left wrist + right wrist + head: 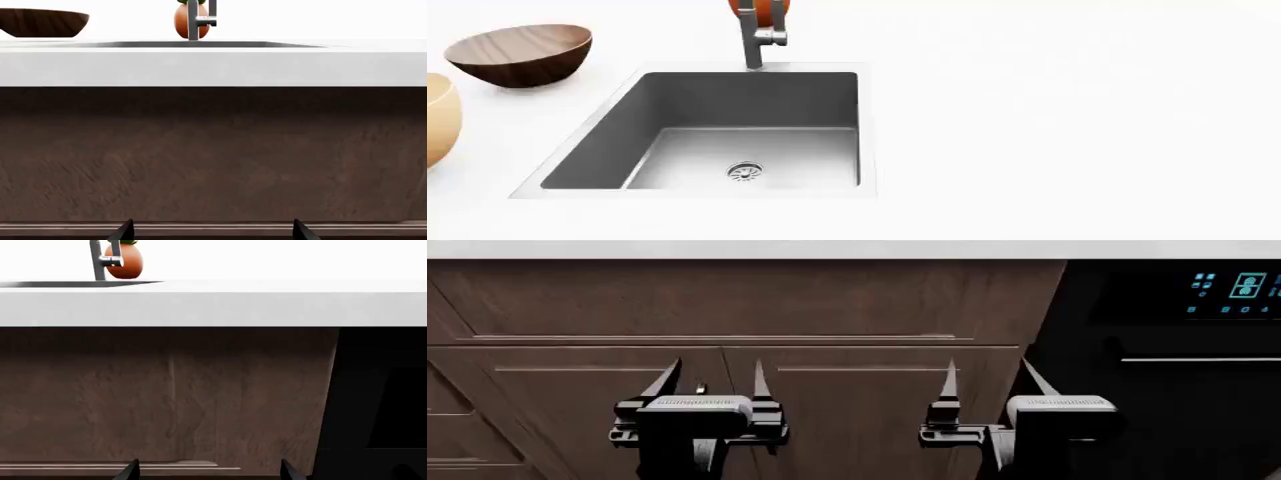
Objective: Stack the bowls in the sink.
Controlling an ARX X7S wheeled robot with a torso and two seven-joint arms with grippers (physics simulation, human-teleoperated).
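A dark brown wooden bowl [518,54] stands on the white counter, left of the sink [827,100]; it also shows in the left wrist view [41,23]. A pale cream bowl [438,118] is cut off at the head view's left edge, nearer than the wooden one. The grey steel sink holds nothing but its round drain [745,171]. My left gripper [710,375] and right gripper [988,375] hang low in front of the cabinet doors, well below the counter. Both are open with nothing between their fingers.
An upright steel faucet [758,35] stands behind the sink, with an orange-red round object [183,21] behind it. Brown cabinet fronts [747,300] lie below the counter edge. A black oven with a lit panel [1234,285] is at the right.
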